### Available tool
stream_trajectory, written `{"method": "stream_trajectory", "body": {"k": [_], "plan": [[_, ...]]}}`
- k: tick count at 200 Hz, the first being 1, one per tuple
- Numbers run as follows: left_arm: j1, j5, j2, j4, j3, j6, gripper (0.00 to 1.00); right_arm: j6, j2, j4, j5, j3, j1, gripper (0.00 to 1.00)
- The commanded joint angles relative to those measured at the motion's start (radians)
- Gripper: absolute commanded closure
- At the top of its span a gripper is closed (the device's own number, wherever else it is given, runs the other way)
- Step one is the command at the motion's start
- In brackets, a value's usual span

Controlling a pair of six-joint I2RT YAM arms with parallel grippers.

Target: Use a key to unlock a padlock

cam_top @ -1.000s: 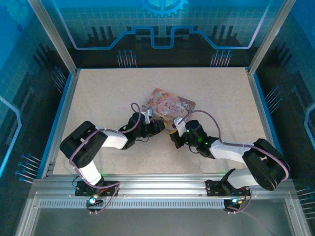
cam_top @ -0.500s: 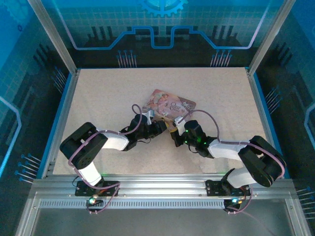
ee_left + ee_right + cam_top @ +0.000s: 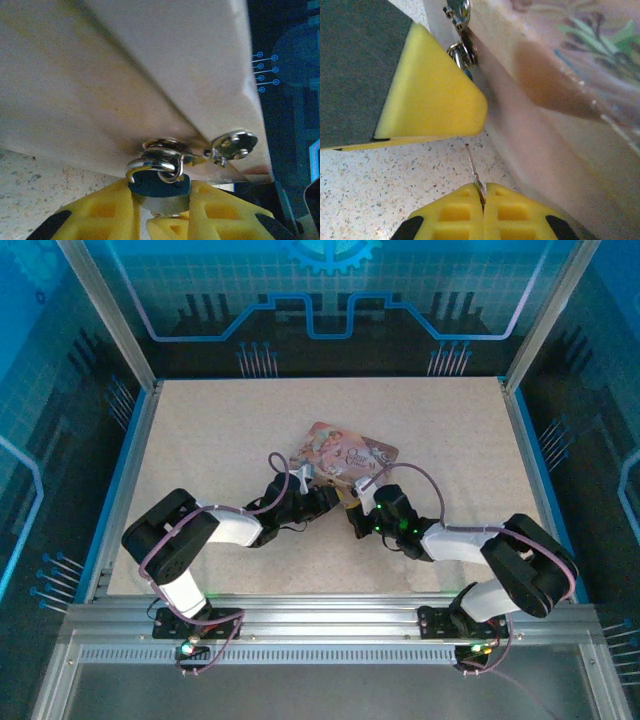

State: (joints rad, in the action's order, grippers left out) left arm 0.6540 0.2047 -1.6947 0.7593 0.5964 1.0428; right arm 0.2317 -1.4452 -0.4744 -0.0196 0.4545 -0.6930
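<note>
The padlock [image 3: 159,185] is tiny, with a blue body and a silvery shackle [image 3: 150,165]. The shackle is hooked through a metal ring on the edge of the pink picture tin [image 3: 345,452]. My left gripper [image 3: 161,202] is shut on the padlock's body, one yellow finger on each side. A thin metal key [image 3: 475,172] sticks out of my right gripper [image 3: 483,192], which is shut on it, blade pointing at the left gripper's yellow finger [image 3: 430,95]. The key tip stands a little short of that finger. In the top view both grippers [image 3: 335,498] [image 3: 356,516] meet at the tin's near edge.
The tin's side wall [image 3: 535,150] runs close along the right of the key. Speckled tabletop [image 3: 220,430] lies all around, ringed by a blue rim and aluminium posts [image 3: 110,320]. A riveted hasp plate [image 3: 234,144] sits on the tin beside the shackle.
The right arm's elbow has drawn in slightly to the left, and its gripper has edged a little toward the left gripper. The left arm holds still.
</note>
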Motion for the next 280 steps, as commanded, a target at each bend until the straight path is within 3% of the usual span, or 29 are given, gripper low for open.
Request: {"method": "stream_trajectory", "body": {"k": [1,125,280], "plan": [[0.009,-0.005,0.032,0.051,0.025,0.002,0.86,0.014,-0.018,-0.038,0.01,0.027,0.005,1.0],[0.011,-0.002,0.02,0.058,0.023,0.01,0.86,0.034,-0.023,-0.104,0.049,0.022,0.036,1.0],[0.019,-0.005,0.029,0.049,0.026,0.012,0.86,0.009,-0.07,-0.065,0.041,0.086,0.053,1.0]]}}
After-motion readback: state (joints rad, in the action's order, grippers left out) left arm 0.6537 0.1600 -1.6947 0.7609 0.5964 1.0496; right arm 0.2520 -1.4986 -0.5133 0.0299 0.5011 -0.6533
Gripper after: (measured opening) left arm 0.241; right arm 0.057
